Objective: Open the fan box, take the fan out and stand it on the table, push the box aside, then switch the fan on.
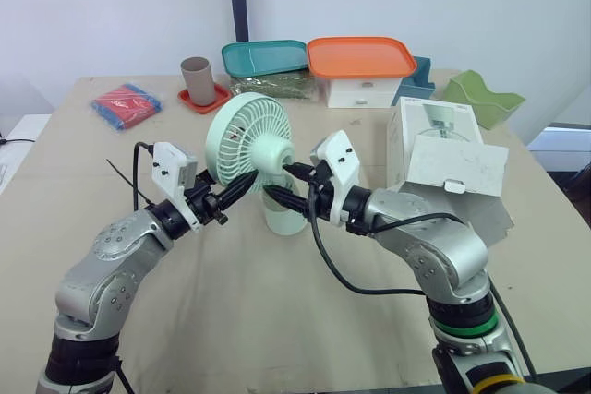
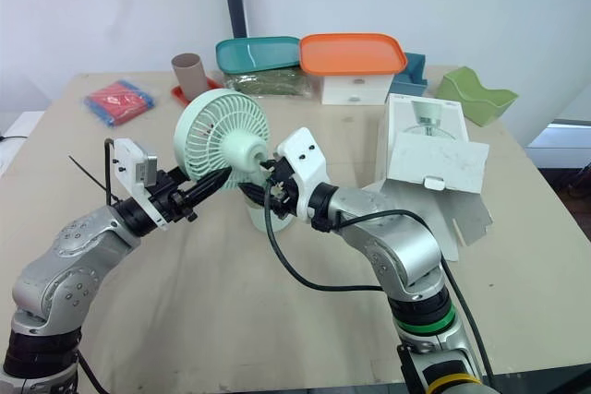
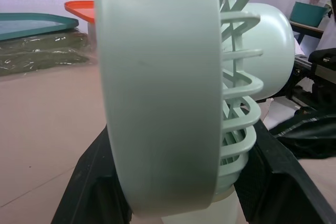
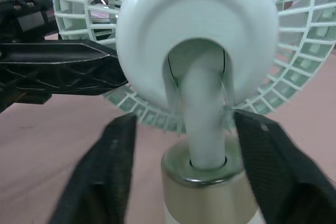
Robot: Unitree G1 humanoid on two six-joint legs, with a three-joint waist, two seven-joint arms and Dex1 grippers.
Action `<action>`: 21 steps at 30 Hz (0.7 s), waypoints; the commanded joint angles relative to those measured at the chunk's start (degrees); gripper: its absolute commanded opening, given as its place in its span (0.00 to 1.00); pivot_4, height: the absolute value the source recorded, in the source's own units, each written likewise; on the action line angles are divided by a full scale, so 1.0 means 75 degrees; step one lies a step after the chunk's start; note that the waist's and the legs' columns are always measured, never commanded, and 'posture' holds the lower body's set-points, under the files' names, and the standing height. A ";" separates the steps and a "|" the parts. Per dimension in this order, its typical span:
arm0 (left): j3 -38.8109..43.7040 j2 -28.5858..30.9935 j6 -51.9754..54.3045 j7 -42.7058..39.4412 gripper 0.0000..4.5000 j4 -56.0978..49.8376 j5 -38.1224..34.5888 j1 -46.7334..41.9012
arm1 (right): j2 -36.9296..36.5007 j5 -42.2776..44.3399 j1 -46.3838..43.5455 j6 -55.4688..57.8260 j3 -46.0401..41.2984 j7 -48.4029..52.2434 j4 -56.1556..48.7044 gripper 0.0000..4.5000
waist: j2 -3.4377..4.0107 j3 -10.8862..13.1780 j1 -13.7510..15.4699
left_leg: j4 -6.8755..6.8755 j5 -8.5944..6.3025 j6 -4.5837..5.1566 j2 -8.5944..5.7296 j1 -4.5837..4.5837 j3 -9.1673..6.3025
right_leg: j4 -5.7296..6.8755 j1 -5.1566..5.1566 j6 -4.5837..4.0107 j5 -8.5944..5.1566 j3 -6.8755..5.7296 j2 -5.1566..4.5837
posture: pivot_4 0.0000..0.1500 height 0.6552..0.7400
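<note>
The mint-green fan (image 1: pixel 247 136) stands upright on the table (image 1: pixel 277 320), its round base (image 1: pixel 284 219) down. My left gripper (image 1: pixel 242 186) reaches in from the left; in the left wrist view its fingers (image 3: pixel 89 187) press on both sides of the fan head (image 3: pixel 157 93). My right gripper (image 1: pixel 282 182) comes from the right behind the fan. In the right wrist view its fingers (image 4: pixel 105 177) straddle the fan's neck (image 4: pixel 202 119) with gaps, open. The white fan box (image 1: pixel 443 159) lies opened to the right of the fan.
Along the back stand a brown cup (image 1: pixel 196 78) on a red coaster, a teal tray (image 1: pixel 263 55), an orange-lidded white container (image 1: pixel 360 57), a teal box (image 1: pixel 420 76) and a green holder (image 1: pixel 485 97). A red and blue packet (image 1: pixel 126 105) lies at the back left.
</note>
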 commanded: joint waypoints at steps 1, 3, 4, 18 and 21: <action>0.0067 -0.0061 -0.0132 0.0014 0.42 -0.0407 -0.0111 -0.0149 | 0.0102 0.0086 -0.0156 -0.0009 -0.0213 -0.0108 -0.0203 0.44 | 0.0000 0.0000 0.0000 | 0.0000 0.0000 0.0000 0.0000 -0.0001 0.0000 | 0.0000 0.0000 0.0000 0.0000 -0.0001 0.0000 | 1.00 1.00; 0.0051 -0.0074 -0.0122 0.0039 0.42 -0.0433 -0.0116 -0.0131 | 0.0112 0.0071 -0.0158 0.0000 -0.0191 -0.0118 -0.0163 0.44 | 0.0001 0.0000 0.0000 | 0.0000 0.0000 0.0000 0.0001 0.0000 0.0000 | 0.0000 0.0000 0.0000 0.0000 -0.0001 0.0001 | 1.00 1.00; 0.0039 -0.0078 -0.0123 0.0056 0.42 -0.0440 -0.0106 -0.0132 | 0.0112 0.0059 -0.0150 0.0000 -0.0173 -0.0115 -0.0146 0.44 | 0.0000 0.0000 0.0000 | 0.0000 0.0000 0.0000 0.0001 0.0000 0.0000 | 0.0000 0.0000 0.0000 0.0000 -0.0001 0.0001 | 1.00 1.00; -0.0045 -0.0237 -0.0016 0.0339 0.42 -0.0673 -0.0184 -0.0038 | 0.0461 0.0120 -0.0221 0.0400 -0.0092 -0.0242 0.0079 0.44 | 0.0001 0.0000 -0.0001 | 0.0000 0.0000 0.0000 0.0000 0.0000 -0.0001 | 0.0000 0.0000 0.0000 0.0000 -0.0001 0.0000 | 1.00 1.00; -0.0012 -0.0237 0.0010 0.0359 0.42 -0.0690 -0.0177 -0.0027 | 0.0458 0.0094 -0.0237 0.0433 -0.0079 -0.0213 0.0124 0.44 | 0.0000 0.0000 -0.0001 | 0.0000 0.0000 0.0000 0.0000 -0.0001 -0.0002 | 0.0000 0.0000 0.0000 0.0000 -0.0002 0.0000 | 1.00 1.00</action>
